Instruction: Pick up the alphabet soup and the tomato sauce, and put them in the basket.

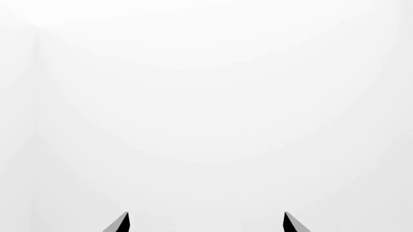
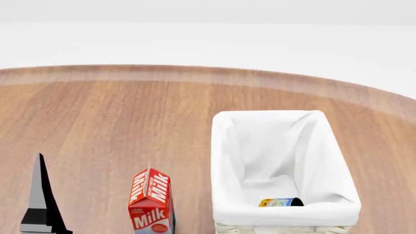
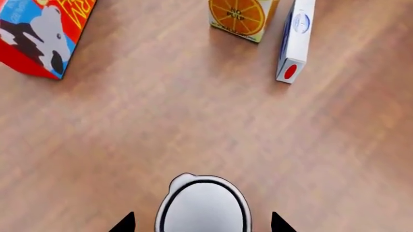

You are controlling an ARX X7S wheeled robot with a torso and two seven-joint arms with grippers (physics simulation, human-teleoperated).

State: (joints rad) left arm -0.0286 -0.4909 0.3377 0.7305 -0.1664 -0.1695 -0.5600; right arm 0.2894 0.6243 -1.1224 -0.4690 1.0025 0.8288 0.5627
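Observation:
The alphabet soup (image 2: 279, 202), a blue-and-yellow can, lies on its side on the floor of the basket (image 2: 224, 161), a white-lined container at the right of the head view. A can with a pale silvery top (image 3: 203, 205), apparently the tomato sauce with its label hidden, stands on the wood between the fingertips of my right gripper (image 3: 202, 223). That gripper is open, with a gap on each side of the can. My left gripper (image 1: 206, 223) is open and empty, facing a plain white surface. One of its fingers (image 2: 42, 195) shows at the lower left of the head view.
A red milk carton (image 2: 151, 202) stands just left of the basket. Beyond the can in the right wrist view are a red-and-blue carton with a cow (image 3: 42, 34), an orange juice carton (image 3: 242, 17) and a white-and-blue box (image 3: 295, 41). The table's curved far edge (image 2: 195, 73) lies behind.

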